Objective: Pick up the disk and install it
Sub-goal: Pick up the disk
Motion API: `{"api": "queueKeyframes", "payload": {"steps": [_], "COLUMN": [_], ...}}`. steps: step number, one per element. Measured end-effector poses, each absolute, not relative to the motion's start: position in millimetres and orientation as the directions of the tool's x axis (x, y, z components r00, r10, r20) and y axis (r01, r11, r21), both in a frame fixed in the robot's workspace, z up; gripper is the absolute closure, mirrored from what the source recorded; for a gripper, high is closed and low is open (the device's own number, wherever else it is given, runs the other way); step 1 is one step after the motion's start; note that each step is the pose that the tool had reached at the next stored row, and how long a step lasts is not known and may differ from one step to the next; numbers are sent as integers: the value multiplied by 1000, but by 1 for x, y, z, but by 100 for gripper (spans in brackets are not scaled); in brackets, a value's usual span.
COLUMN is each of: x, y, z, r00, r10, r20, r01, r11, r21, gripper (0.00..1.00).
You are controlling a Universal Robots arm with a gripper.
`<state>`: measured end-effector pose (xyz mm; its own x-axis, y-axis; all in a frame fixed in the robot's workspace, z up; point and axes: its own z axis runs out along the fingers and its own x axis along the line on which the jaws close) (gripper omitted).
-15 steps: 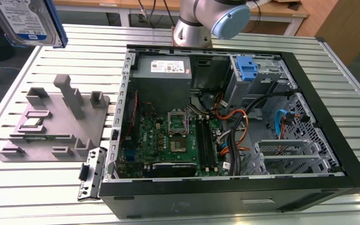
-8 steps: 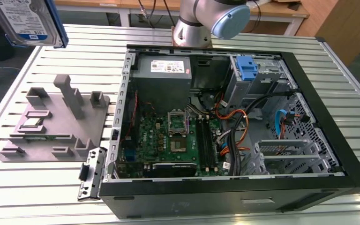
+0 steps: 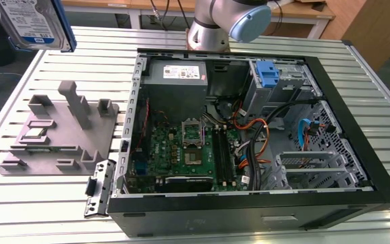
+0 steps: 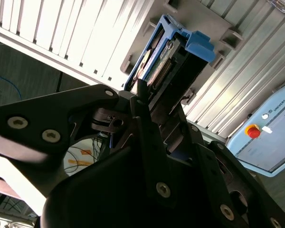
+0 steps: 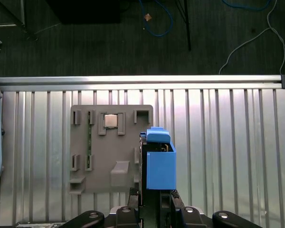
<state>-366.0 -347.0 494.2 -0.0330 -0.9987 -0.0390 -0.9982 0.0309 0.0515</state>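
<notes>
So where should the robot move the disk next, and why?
Probably sideways, toward the open computer case. The pincer is shut on the disk, holding it high above the grey tray, at the exterior view's left of the case, so it isn't over the case yet.

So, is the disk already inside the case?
No, in the exterior view the disk hangs high at the left, well clear of the case.
</notes>
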Motion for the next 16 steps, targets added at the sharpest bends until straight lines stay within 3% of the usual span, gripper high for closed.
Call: {"api": "queueKeyframes", "payload": {"steps": [16], "x": [-354], "y": [-346], "z": [494], "r00": [-33], "r10": [-999], "r20": [-39], "r01": [-998], "r11": [31], "r21": [52], "gripper": [65]}}
